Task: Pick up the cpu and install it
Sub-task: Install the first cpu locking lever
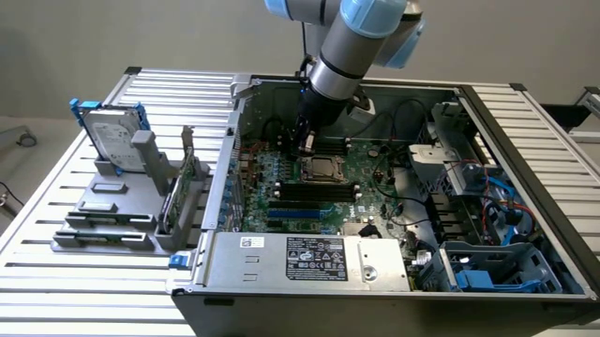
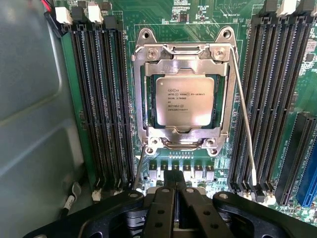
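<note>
- cpu (image 2: 185, 101) lies flat in the socket (image 2: 141, 124), between the memory slots (image 2: 101, 99)
- jaws together, gripping nothing; poised over the board (image 1: 375, 182) just beside the socket's edge
- cpu near, just ahead of their tips; square, no long axis

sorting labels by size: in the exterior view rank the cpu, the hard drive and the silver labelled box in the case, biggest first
1. silver labelled box
2. hard drive
3. cpu, clearly smallest

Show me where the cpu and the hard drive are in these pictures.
cpu (image 2: 184, 101): wrist view, middle of its silver-grey metal top.
hard drive (image 1: 112, 137): exterior view, middle of its silver face.
</note>
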Controlling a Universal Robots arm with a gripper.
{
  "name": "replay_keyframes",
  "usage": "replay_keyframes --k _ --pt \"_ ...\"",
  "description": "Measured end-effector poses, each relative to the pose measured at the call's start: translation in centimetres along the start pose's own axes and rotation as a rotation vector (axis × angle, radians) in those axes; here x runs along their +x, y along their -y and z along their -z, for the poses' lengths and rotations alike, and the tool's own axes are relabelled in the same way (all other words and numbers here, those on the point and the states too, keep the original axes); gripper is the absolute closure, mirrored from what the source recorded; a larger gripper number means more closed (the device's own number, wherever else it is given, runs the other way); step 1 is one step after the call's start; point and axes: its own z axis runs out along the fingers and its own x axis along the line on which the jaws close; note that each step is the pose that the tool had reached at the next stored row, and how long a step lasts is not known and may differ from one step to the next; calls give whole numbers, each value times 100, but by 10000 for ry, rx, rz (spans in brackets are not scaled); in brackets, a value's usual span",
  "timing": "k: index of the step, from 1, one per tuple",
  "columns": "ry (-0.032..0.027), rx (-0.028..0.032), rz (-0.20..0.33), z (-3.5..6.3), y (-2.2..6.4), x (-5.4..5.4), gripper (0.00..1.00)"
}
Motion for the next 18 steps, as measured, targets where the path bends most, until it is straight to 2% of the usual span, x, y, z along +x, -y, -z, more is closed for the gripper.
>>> replay_keyframes --k 3,5,6,9,12,15,18 --pt "0 1 -2 -2 7 0 89" --pt "-6 -2 -4 -23 76 -3 89" --pt "-32 -1 -5 -24 113 -3 89" --pt "-166 -1 -16 -11 209 -4 89" --pt "-258 -4 -82 13 276 -3 89" --pt "-330 -22 -273 37 298 -3 89" --pt "-429 -85 -568 50 302 -2 89"
